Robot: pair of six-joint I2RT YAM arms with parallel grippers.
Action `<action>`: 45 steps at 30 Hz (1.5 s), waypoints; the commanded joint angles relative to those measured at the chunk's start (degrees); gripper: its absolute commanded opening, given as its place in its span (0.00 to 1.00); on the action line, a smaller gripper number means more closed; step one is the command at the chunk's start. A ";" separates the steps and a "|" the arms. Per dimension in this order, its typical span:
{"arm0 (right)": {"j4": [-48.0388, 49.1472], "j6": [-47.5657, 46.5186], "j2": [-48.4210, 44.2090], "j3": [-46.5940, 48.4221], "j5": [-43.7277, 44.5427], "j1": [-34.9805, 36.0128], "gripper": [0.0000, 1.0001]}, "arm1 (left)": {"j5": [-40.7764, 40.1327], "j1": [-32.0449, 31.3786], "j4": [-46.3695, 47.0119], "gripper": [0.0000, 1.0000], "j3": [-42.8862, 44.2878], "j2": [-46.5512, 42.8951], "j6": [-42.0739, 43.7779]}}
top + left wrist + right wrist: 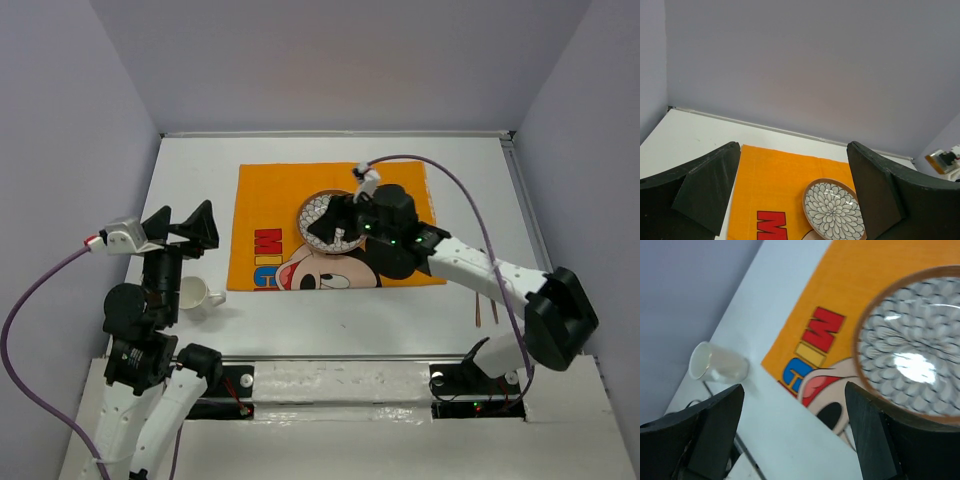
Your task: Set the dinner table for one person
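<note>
The white dinner table (pixel 190 180) carries an orange Mickey Mouse placemat (pixel 270 215). A round plate with a grey petal pattern and a brown rim (pixel 318 215) lies on the placemat's upper middle. My right gripper (pixel 338 228) hovers over the plate's right side, open and empty. In the right wrist view the plate (pixel 910 355) is at the upper right, above my open gripper (pixel 795 430). My left gripper (pixel 185 232) is open and empty above the table's left side. In its wrist view (pixel 792 195) the plate (pixel 832 210) shows ahead on the placemat (pixel 775 175).
A white mug (pixel 197 296) lies near the left arm, left of the placemat's lower corner. It also shows in the right wrist view (pixel 717 364). Two thin brown sticks (pixel 486 312) lie at the front right. Grey walls enclose the table.
</note>
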 commanded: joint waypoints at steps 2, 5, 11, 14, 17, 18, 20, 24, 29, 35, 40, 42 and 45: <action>0.15 -9.08 14.49 15.64 -3.27 11.87 0.87 | -4.23 1.25 1.69 0.99 -0.36 -1.49 0.89; -0.90 -12.42 20.14 23.11 -3.01 16.97 0.88 | -5.28 1.95 1.43 0.99 -0.27 -1.13 0.80; -4.77 -17.44 32.98 35.00 -2.13 22.25 0.88 | -8.53 2.66 1.17 0.99 0.08 -1.66 1.24; -7.76 -18.49 38.08 41.33 -3.36 24.62 0.88 | -10.99 3.19 1.43 0.99 0.00 -3.06 1.33; -8.82 -21.13 41.24 44.76 -5.64 26.64 0.86 | -10.83 3.54 1.78 0.99 -0.27 -3.77 1.42; -8.91 -21.92 41.52 44.86 -6.08 27.78 0.86 | -10.74 3.45 1.78 0.99 -0.27 -3.60 1.42; -8.82 -23.24 41.87 44.68 -9.33 28.40 0.84 | -10.30 3.54 1.78 0.99 -0.27 -3.33 1.42; -8.91 -23.86 43.10 45.12 -11.71 28.41 0.80 | -9.51 3.63 1.87 0.99 -0.36 -3.24 1.15; -12.67 -24.47 47.05 48.45 -11.27 28.41 0.76 | -8.63 3.63 1.96 0.99 -0.44 -3.77 1.06; -13.83 -24.65 51.53 52.68 -10.84 28.41 0.52 | -7.84 3.63 2.13 0.99 -0.62 -3.77 1.07; -13.48 -24.82 51.72 53.65 -9.61 28.93 0.15 | -7.05 3.63 2.31 0.99 -0.62 -3.77 0.80; -11.90 -24.48 50.58 52.60 -8.38 28.93 0.00 | -6.87 3.63 2.31 0.99 -0.62 -3.95 0.71; -7.96 -23.33 47.77 50.15 -6.01 28.93 0.00 | -6.43 3.71 2.31 0.99 -0.71 -3.86 0.71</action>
